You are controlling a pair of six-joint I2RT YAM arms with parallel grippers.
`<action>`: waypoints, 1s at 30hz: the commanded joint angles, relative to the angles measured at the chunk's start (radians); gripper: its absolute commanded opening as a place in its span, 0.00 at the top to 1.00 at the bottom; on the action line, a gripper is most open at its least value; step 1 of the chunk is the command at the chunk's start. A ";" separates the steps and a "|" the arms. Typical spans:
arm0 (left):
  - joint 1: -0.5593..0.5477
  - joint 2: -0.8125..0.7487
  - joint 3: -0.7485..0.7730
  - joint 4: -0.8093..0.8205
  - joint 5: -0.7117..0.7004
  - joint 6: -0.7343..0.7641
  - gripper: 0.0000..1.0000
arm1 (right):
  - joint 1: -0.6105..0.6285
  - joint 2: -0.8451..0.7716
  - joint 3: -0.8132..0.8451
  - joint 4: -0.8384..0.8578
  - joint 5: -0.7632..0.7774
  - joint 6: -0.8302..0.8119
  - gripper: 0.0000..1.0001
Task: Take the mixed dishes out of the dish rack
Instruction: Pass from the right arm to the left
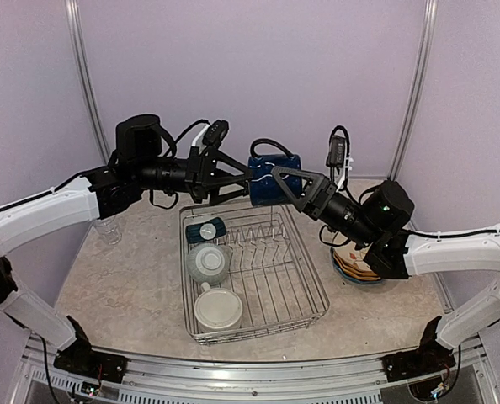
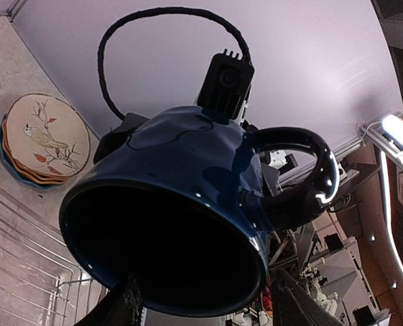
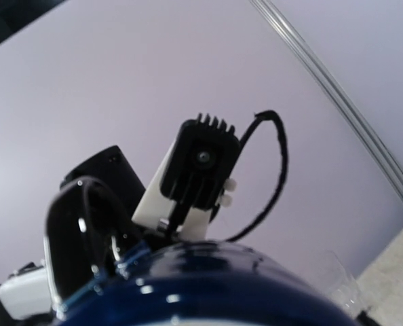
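In the view from above, the two arms meet in the air over the far edge of the dish rack [image 1: 271, 269], with the navy mug [image 1: 265, 181] between them. The right gripper [image 1: 284, 183] reaches in from the right and its fingers clasp the mug's sides. The left gripper [image 1: 247, 182] comes from the left with its fingertips at the mug. In the left part of the rack lie a teal bowl [image 1: 208, 229] at the far end, a pale round vessel [image 1: 208, 263] in the middle and a cream mug [image 1: 218, 309] nearest. A stack of plates [image 1: 355, 268] sits on the table [image 1: 132, 286] right of the rack, partly under the right arm. A clear glass tumbler [image 1: 107, 229] stands on the table to the left.

The left wrist view shows the mug's dark mouth tilted toward the lens, its handle [image 2: 303, 173] on the right. The left fingers [image 2: 130, 302] stand spread on either side of the lower rim. I cannot tell whether they press on it. The right wrist camera [image 2: 225, 81] shows behind the mug, and the plate stack, a floral plate on top, lies far left.

In the right wrist view, the mug's blue wall fills the bottom edge. The right fingers are out of frame, and the left wrist camera [image 3: 201, 159] faces back.
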 commanded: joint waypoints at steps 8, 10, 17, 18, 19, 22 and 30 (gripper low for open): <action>-0.070 0.088 0.092 0.142 0.036 -0.032 0.68 | -0.003 0.019 0.002 0.193 -0.028 0.049 1.00; -0.078 0.103 0.105 0.144 0.044 -0.036 0.73 | -0.003 0.026 0.000 0.205 -0.028 0.052 1.00; -0.087 0.125 0.117 0.131 0.055 -0.037 0.79 | -0.003 0.043 -0.016 0.259 -0.025 0.072 1.00; -0.087 0.125 0.119 0.130 0.056 -0.037 0.82 | -0.002 0.043 -0.015 0.259 -0.026 0.073 1.00; -0.087 0.125 0.119 0.128 0.055 -0.034 0.87 | -0.003 0.043 -0.015 0.259 -0.028 0.074 1.00; -0.087 0.121 0.117 0.128 0.044 -0.031 0.98 | -0.003 0.042 -0.015 0.258 -0.029 0.073 1.00; -0.087 0.105 0.106 0.132 0.023 -0.029 1.00 | -0.006 0.026 -0.023 0.213 -0.012 0.064 0.75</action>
